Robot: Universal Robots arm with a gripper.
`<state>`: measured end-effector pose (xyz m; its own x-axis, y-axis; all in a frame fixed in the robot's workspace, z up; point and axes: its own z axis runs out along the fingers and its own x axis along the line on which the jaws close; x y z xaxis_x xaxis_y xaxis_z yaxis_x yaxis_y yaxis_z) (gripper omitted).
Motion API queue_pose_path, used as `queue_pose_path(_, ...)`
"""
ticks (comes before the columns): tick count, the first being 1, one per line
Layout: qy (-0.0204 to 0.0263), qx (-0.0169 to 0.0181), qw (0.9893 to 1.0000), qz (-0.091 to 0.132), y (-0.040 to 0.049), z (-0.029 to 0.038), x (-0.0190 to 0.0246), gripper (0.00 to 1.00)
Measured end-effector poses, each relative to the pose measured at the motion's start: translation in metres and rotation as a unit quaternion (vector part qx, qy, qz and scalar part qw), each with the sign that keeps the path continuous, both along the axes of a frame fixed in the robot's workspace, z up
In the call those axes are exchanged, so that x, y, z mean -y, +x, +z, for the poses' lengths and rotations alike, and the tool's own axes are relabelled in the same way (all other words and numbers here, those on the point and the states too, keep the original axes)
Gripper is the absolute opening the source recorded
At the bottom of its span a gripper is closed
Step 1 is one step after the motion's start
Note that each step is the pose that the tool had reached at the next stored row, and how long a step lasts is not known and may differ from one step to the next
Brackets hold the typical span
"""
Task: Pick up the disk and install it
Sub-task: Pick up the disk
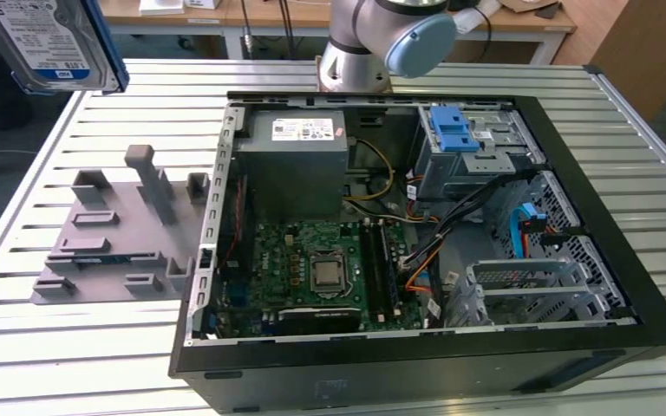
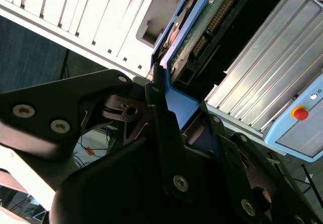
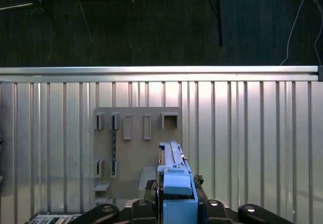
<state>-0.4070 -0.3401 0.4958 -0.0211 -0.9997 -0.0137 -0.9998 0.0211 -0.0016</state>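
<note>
The disk [image 1: 49,43] is silver, with a white-and-blue label and blue side rails. The fingers [image 2: 164,133] are black. The counter [image 1: 79,347] is pale silver, striped by parallel slats. The computer case [image 1: 426,377] is black, its motherboard [image 1: 310,269] green, and the fixture [image 1: 114,243] plain grey.

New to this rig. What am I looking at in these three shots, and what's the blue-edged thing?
One robot arm stands at a slatted metal table. The exterior view comes from a camera off the arm; both wrist views ride on the arm and look along its gripper. On the table sit an open computer case and, on the exterior view's left, a grey holder block. The gripper is shut on the disk, a hard drive in blue rails, held in the air over the holder.
</note>
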Motion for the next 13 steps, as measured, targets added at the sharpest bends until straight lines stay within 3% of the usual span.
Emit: queue_pose_path(13,0.0,0.0,1.0,0.0,0.0112,0.0,0.0025,0.37)
